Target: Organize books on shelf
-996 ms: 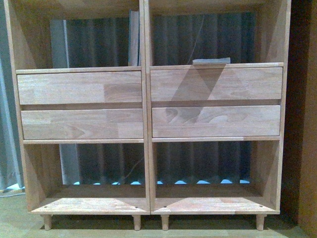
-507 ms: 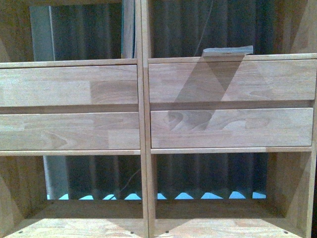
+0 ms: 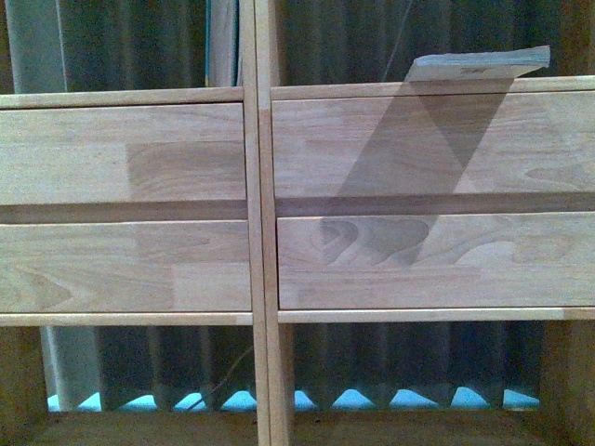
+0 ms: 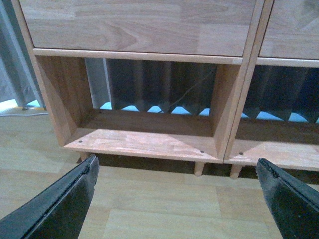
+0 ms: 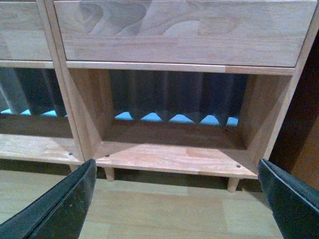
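Observation:
The light-wood shelf (image 3: 256,232) fills the front view, with two drawer fronts on each side of its central divider. A book with tan page edges (image 3: 479,63) lies flat at the front of the upper right compartment. A thin pale book (image 3: 221,42) stands upright against the divider in the upper left compartment. Neither arm shows in the front view. My left gripper (image 4: 177,163) is open and empty, low over the floor before the lower left compartment (image 4: 149,142). My right gripper (image 5: 177,167) is open and empty before the lower right compartment (image 5: 174,154).
Pale wood-plank floor (image 4: 164,209) lies in front of the shelf's short legs (image 4: 199,168). A grey curtain (image 3: 390,362) hangs behind the open compartments. A dark reddish cabinet side (image 5: 304,129) stands right of the shelf.
The front view has closed in on the shelf: drawers look larger, the legs and bottom boards have dropped out of view, and the flat book has shifted up and right in the picture.

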Controlling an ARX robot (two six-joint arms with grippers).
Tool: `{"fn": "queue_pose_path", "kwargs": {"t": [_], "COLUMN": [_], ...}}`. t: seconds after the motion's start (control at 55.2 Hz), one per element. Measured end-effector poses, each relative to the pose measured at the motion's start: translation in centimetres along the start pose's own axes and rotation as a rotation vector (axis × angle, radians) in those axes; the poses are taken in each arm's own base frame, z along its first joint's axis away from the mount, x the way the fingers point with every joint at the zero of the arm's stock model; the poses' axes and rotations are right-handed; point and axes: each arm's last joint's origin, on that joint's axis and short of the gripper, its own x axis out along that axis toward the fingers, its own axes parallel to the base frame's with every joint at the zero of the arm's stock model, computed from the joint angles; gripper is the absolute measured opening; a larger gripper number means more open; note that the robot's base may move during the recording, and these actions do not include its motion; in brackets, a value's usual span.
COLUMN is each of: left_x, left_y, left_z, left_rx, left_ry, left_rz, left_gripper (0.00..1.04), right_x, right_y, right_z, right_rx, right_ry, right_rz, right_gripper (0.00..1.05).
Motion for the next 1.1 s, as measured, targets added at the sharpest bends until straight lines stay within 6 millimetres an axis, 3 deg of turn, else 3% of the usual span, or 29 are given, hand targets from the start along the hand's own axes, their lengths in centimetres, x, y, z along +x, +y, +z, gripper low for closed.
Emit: {"fn": "queue_pose_path", "kwargs": {"t": [1.105], "left_x": [0.0], "left_y": [0.0], "left_z": [0.0], "left_rx": [0.0], "left_ry": [0.0], "left_rz": [-0.001], "left_gripper": [0.97], "right_x": [0.0], "right_y": [0.0], "right_z": [0.0], "right_rx": [0.0], "right_ry": [0.0], "right_rz": [0.0], "right_gripper": [0.98]}}
